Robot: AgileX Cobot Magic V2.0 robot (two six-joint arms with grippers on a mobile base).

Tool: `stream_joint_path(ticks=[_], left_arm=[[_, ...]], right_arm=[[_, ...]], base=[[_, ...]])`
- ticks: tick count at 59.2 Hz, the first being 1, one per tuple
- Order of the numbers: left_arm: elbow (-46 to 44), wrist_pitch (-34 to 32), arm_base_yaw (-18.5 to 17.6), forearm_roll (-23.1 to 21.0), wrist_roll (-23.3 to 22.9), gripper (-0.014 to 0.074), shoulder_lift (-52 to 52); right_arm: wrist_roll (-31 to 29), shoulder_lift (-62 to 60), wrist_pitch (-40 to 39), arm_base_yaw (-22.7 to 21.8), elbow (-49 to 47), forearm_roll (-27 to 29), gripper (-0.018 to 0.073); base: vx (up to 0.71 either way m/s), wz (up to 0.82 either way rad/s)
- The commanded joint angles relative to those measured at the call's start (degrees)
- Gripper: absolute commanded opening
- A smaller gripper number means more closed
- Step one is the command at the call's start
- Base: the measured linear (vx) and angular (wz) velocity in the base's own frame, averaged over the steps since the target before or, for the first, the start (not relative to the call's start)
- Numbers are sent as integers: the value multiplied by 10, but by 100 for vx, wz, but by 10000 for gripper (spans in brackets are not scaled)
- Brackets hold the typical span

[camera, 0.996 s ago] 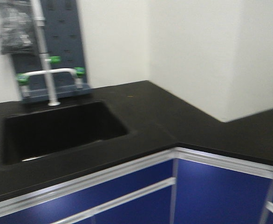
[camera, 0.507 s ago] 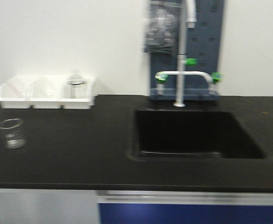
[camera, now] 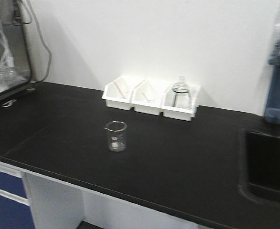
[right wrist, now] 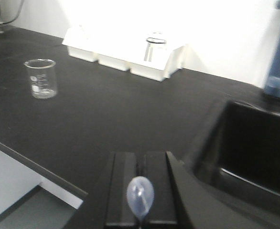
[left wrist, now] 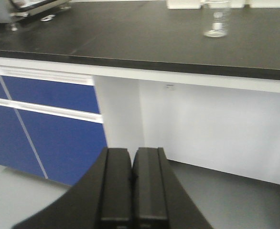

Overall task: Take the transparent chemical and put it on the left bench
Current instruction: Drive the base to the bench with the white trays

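Exterior front-facing view: the transparent chemical (camera: 115, 136), a clear beaker, stands upright on the black table (camera: 188, 162). It sits in front of the white bins (camera: 149, 99), apart from them and nearest the leftmost one. I see my left claw (left wrist: 132, 152) closed on nothing, low and well short of the bins. My right claw (right wrist: 140, 156) looks closed too, with a small translucent bulb (right wrist: 140, 196) at its seam.

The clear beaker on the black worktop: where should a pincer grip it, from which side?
Grip the beaker across its straight wall mid-height, coming from the front edge of the worktop. It stands upright, alone, white bins behind it; the rim flares.
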Motion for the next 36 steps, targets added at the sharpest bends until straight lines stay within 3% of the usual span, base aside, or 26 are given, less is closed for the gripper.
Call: stream_joint_path(ticks=[1,17,36], left_arm=[[9,-45,-1,0,-4,-3,-11],[9,-45,-1,0,-4,-3,-11],[9,-45,-1,0,-4,-3,-11]], right_arm=[[-1,1,-34,-1,-18,10,-3],[-1,1,-34,-1,-18,10,-3],[-1,1,-34,-1,-18,10,-3]], base=[[24,46],[26,26],[24,-2]])
